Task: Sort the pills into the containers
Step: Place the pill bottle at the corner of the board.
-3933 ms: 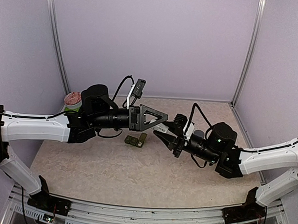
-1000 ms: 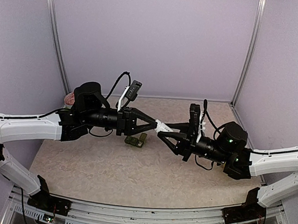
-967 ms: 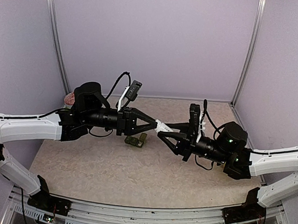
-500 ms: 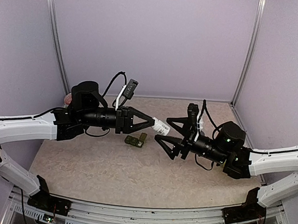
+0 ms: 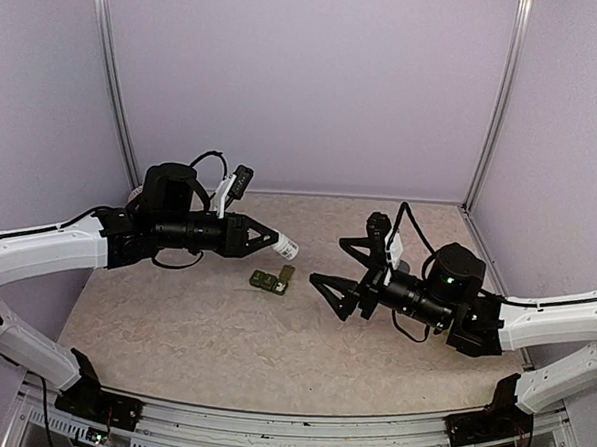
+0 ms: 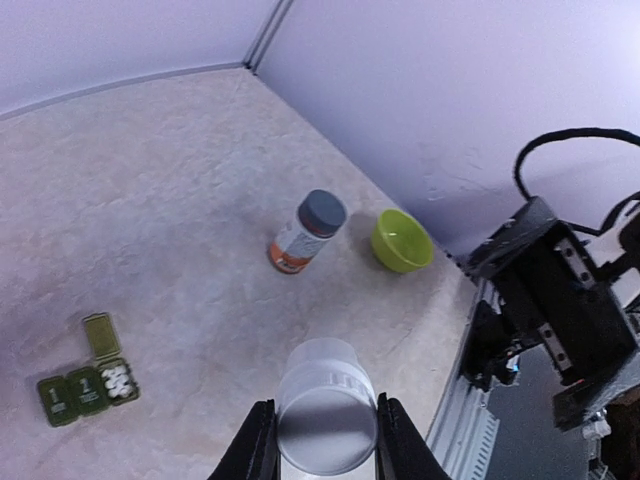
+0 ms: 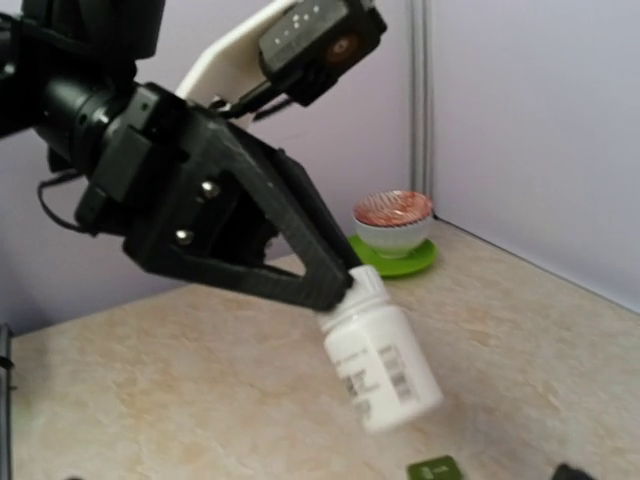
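Observation:
My left gripper (image 5: 275, 241) is shut on a white pill bottle (image 5: 286, 249), held in the air left of centre. In the left wrist view the bottle (image 6: 325, 420) sits between both fingers. In the right wrist view the bottle (image 7: 385, 365) hangs tilted from the left gripper (image 7: 345, 285). The dark green containers (image 5: 272, 279) lie on the table below; one lid (image 6: 100, 333) stands open and white pills (image 6: 118, 380) fill that compartment. My right gripper (image 5: 336, 264) stands open and empty, right of the containers and apart from the bottle.
An orange-labelled bottle with a grey cap (image 6: 305, 232) and a lime-green bowl (image 6: 402, 240) stand on the table in the left wrist view. A white bowl of reddish pieces on a green saucer (image 7: 393, 225) sits at the far left corner.
The right gripper has opened and let go of the white bottle. The left arm has drawn back to the left with the bottle, leaving a gap between the two grippers.

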`<state>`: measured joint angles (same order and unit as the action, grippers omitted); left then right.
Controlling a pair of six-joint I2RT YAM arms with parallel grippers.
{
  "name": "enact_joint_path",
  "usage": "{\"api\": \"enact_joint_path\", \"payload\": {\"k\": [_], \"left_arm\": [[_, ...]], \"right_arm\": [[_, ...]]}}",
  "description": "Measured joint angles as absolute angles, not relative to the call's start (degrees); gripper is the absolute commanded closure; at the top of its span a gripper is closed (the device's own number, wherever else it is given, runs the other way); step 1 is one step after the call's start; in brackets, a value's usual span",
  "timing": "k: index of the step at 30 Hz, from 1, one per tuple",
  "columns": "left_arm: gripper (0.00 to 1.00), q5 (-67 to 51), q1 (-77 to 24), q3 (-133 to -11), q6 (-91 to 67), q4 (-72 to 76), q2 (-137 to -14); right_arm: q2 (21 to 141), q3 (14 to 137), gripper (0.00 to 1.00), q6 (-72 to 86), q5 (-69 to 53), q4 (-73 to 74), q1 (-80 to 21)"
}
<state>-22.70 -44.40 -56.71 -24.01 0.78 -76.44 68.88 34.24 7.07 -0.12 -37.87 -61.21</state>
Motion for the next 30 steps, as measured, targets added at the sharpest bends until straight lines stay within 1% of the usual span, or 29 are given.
{"api": "enact_joint_path", "payload": {"k": [7, 12, 22, 30], "left_arm": [[0.96, -13.43, -40.86, -56.75, -20.01, -6.68, -76.53], [0.96, -8.10, -38.39, -57.49, -17.87, -9.98, -78.72], [0.96, -3.01, -33.52, -58.04, -17.47, -12.75, -84.97], [0.96, -1.04, -30.68, -64.05, -16.97, -13.98, -92.09]], "right_arm": [[68.88, 34.24, 0.00, 5.63, 2.09, -36.34, -60.51], [68.90, 34.24, 0.00, 5.37, 2.72, -36.25, -60.29], [69.17, 34.22, 0.00, 4.78, 2.87, -36.07, -60.25], [69.04, 34.20, 0.00, 4.29, 2.94, -35.77, -60.23]]}}
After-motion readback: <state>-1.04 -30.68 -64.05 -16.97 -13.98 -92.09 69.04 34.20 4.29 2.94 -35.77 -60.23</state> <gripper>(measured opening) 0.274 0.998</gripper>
